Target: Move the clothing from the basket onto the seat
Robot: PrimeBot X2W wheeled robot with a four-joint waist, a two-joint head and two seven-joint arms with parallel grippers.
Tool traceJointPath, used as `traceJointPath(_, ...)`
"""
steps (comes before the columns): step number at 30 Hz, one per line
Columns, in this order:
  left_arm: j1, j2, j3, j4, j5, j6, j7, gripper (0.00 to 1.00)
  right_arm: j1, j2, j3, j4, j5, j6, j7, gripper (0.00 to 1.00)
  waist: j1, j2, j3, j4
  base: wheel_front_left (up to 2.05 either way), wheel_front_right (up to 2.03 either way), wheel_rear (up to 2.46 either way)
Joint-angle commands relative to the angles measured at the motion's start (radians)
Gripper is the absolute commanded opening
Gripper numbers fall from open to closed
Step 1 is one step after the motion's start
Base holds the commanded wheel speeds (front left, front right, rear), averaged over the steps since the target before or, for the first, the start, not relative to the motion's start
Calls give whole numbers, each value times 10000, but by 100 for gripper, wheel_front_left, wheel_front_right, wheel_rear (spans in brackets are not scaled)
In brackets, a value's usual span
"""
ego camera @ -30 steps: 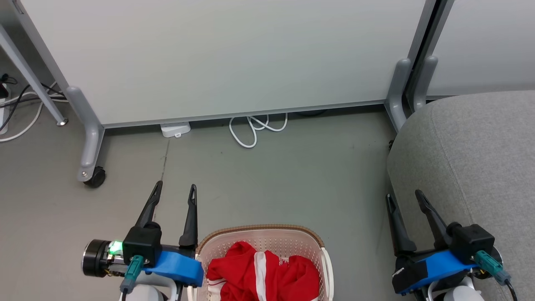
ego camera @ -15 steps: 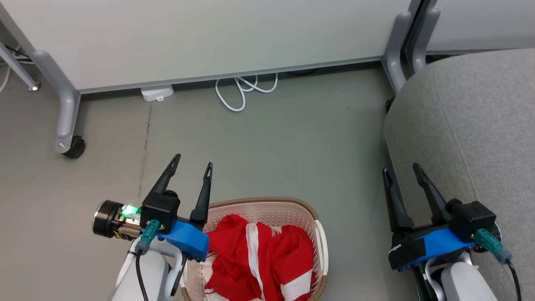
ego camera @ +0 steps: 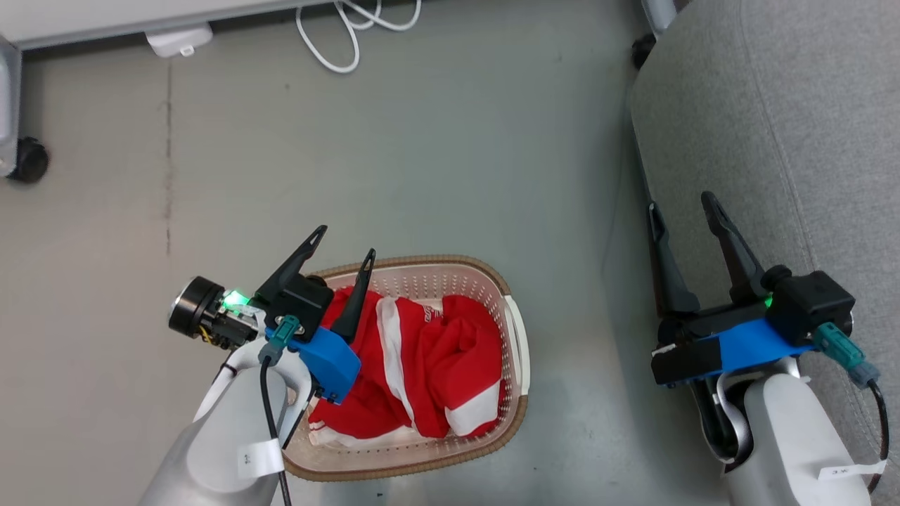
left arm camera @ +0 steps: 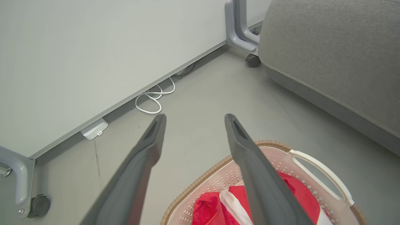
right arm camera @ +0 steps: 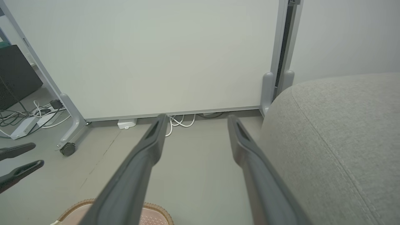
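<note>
Now with red-and-white clothing heaped in the basket

Hovers over the basket's left rim with the left gripper — fingers spread, pinching nothing. Holds the right gripper likewise spread and empty at the edge of the grey seat, well apart from the basket on the floor.

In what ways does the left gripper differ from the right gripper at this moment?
The left gripper hangs over the basket rim beside the clothing; the right gripper is at the seat edge, away from the basket. The left gripper's fingers tilt rightwards in the head view; the right gripper's lean slightly left. Both are open and empty.
</note>
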Motion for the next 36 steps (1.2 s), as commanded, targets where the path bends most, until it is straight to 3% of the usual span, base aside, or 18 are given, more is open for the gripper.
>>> traceJointPath(1, -292, 88, -119, 124, -55, -9, -31, 100, -238, -44, 11, -56, -73, 4, -41, 100, -2, 0, 693, -285, 0, 0, 0)
traceJointPath(23, -3131, 681, -3574, 4176, -1048, -15, -31, 100, -1685, -42, -109, -702, -422, 4, -41, 100, -2, 0, 3806, -581, 0, 0, 0)
traceJointPath(36, -4739, 616, -4600, 5865, -1050, -16, 78, 100, -2120, -44, -232, -1010, -742, 4, -41, 100, -2, 0, 5074, -566, 0, 0, 0)
